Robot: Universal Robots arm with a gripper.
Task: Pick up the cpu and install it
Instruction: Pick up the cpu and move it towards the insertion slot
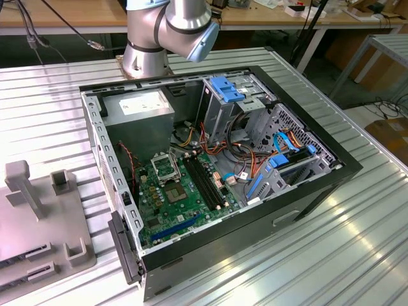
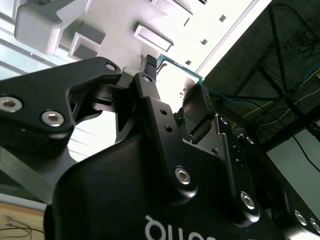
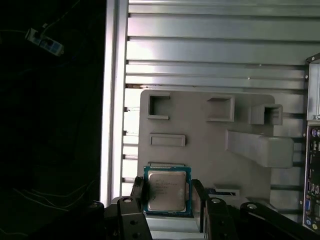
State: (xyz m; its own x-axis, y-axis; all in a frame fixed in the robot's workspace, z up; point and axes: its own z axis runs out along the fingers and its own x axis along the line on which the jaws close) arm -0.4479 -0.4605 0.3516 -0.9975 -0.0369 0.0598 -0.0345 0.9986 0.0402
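In the first wrist view the cpu, a small square chip with a silver-grey top and a green rim, sits between the two black fingers of my gripper, one finger against each side. It hangs over the grey fixture plate. The second wrist view shows the gripper shut on the cpu's green edge. In the exterior view the green motherboard lies inside the open computer case, with the silver-framed socket near its middle.
The grey fixture plate with upright blocks lies on the ribbed metal table on the exterior view's left. The arm's base stands behind the case. Drive cages, cables and blue clips crowd the case's right half.
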